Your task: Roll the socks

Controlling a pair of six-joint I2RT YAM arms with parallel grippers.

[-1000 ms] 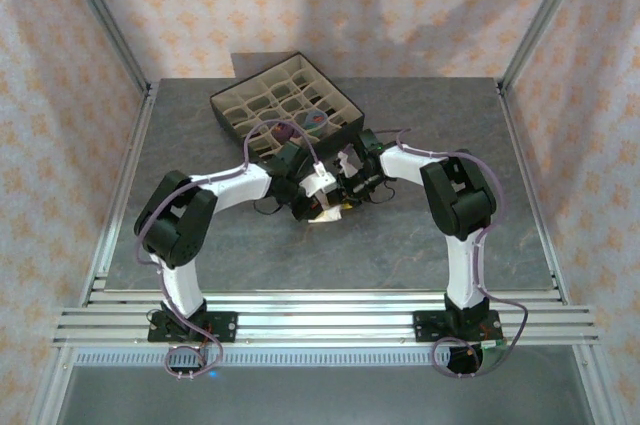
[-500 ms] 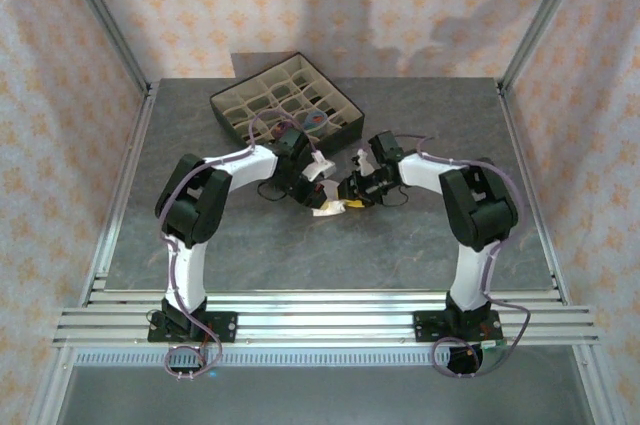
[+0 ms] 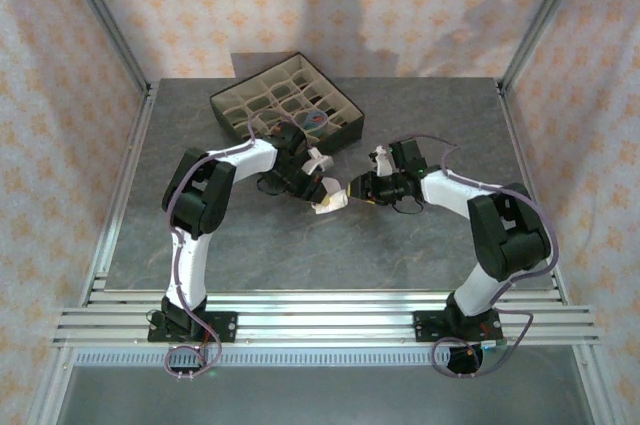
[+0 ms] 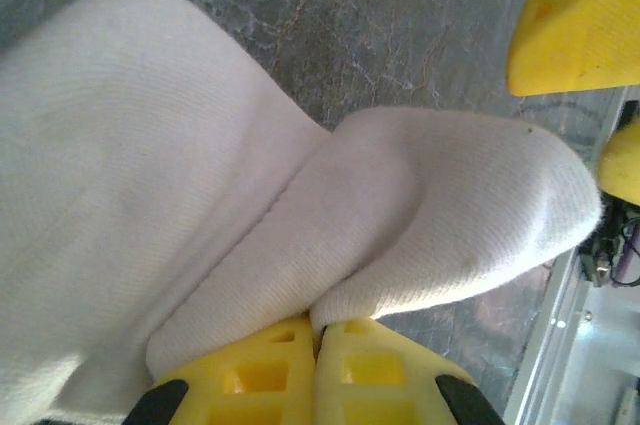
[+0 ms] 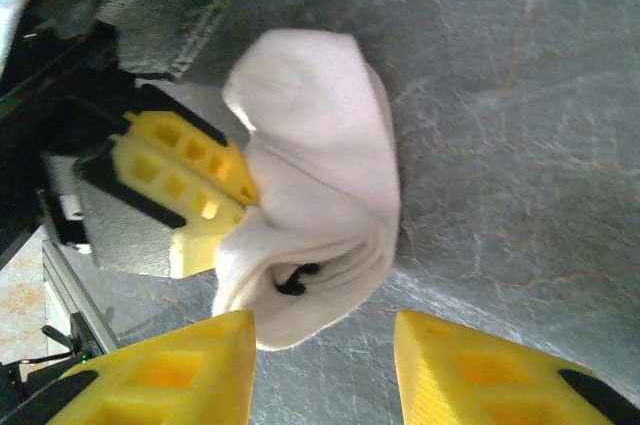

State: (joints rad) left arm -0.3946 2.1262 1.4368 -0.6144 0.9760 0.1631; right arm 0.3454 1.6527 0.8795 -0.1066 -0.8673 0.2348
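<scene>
A white sock with a bit of black showing in its folds is bundled up just above the grey table. My left gripper is shut on a fold of the white sock; in the top view this left gripper is at mid table with the sock. My right gripper is open, its fingers straddling the sock's near end without gripping. In the top view the right gripper stands just right of the sock. Its yellow fingertips appear in the left wrist view.
A dark box with beige grid compartments stands behind the grippers at the back of the table; one compartment holds a bundle of coloured fabric. Aluminium rails run along the near edge, and patterned walls enclose the table.
My right gripper has opened and drawn back to the right, away from the sock. The left arm has swung slightly up-table, still holding the sock.
</scene>
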